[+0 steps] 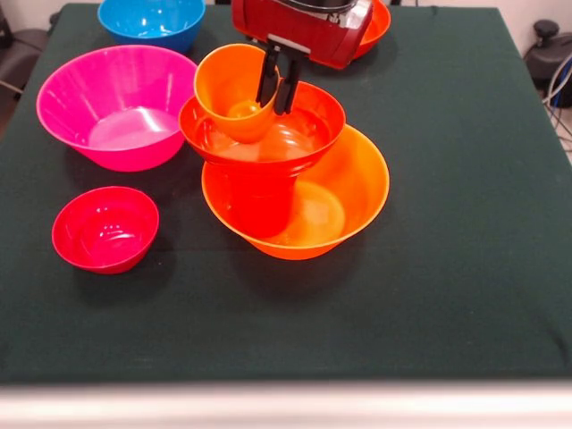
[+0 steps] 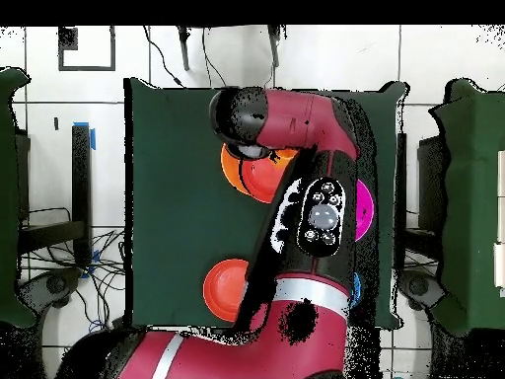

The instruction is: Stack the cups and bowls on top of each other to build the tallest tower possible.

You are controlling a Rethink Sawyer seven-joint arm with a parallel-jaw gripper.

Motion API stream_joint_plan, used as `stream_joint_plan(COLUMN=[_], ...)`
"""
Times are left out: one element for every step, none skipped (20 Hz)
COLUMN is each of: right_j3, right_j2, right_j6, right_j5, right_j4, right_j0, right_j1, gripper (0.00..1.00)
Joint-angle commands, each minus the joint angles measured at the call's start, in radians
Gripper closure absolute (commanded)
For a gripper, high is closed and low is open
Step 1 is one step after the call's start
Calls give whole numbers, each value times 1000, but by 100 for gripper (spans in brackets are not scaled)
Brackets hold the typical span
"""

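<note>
The tower stands mid-table: a wide orange bowl (image 1: 349,192) (image 2: 237,170) holds a red-orange piece (image 1: 259,201), which carries a red-orange bowl (image 1: 313,125). An orange cup (image 1: 228,89) sits tilted inside that top bowl, its mouth leaning toward the left. My gripper (image 1: 278,82) comes down from above and is shut on the cup's right wall, one finger inside the rim and one outside. In the overhead view the arm hides the gripper and the cup.
A pink bowl (image 1: 116,103) (image 2: 365,209) stands left of the tower, touching or nearly touching it. A blue bowl (image 1: 152,20) sits behind it and a small crimson bowl (image 1: 105,228) in front. Another red-orange bowl (image 1: 377,25) (image 2: 225,288) lies behind the gripper.
</note>
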Motion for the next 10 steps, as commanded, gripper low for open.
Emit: stream_joint_plan(right_j3=[79,79,83,86,88,91,102,108,119,126], right_j2=[21,17,15,11,7,3,-2,-5,-11,-14], right_j6=[173,175,180,182,184,185,189,191,194,194], right_j5=[-70,-76,-88,-97,-103,-108,-115,-113,-112,-102], right_j4=[-22,-22,-21,-20,-20,-19,-19,-15,-14,-8], right_j0=[27,29,32,34,37,39,45,48,56,59], right_j1=[58,60,60,60,60,59,50,44,30,18], gripper=[100,100,100,100,100,100,100,100,100,100])
